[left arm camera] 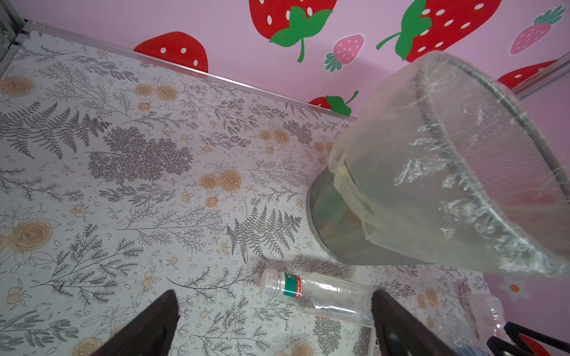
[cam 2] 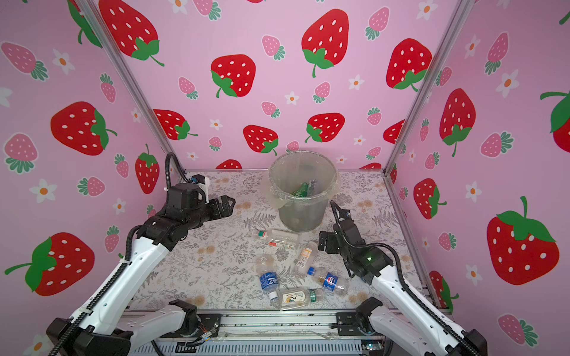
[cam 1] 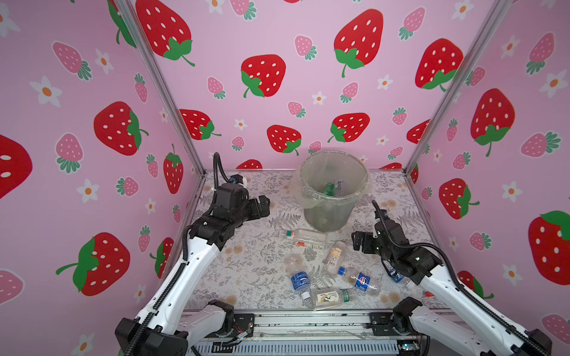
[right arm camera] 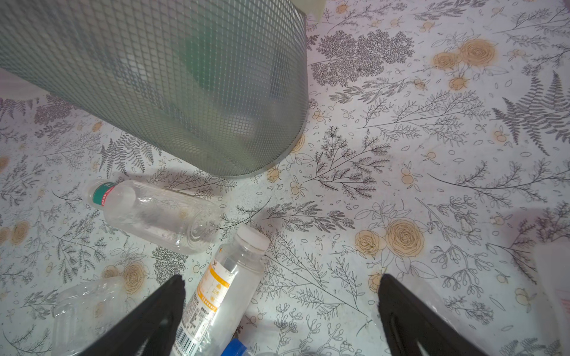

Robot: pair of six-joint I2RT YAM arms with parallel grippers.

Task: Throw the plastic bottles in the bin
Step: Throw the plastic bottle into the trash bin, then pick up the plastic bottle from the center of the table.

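Strawberry-printed pink walls close round a desk covered in grey fern and tan rose print. Near the back stands the bin, grey mesh lined with a clear bag, with a green bottle inside. Loose bottles lie on their sides in front of it. A green-banded bottle, clear-bodied, lies just in front of the bin, its long axis across the desk and its white cap toward the left arm; the characters on its band are too small to read. An orange-labelled bottle runs front to back, white cap toward the bin, with a barcode at its lower end. A blue-capped bottle carries what looks like the Pepsi roundel, cap pointing left. The left claw hangs left of the bin, jaws wide apart and empty, with the green-banded bottle near, to its front right. The right claw, likewise spread and empty, sits just right of the orange-labelled bottle.
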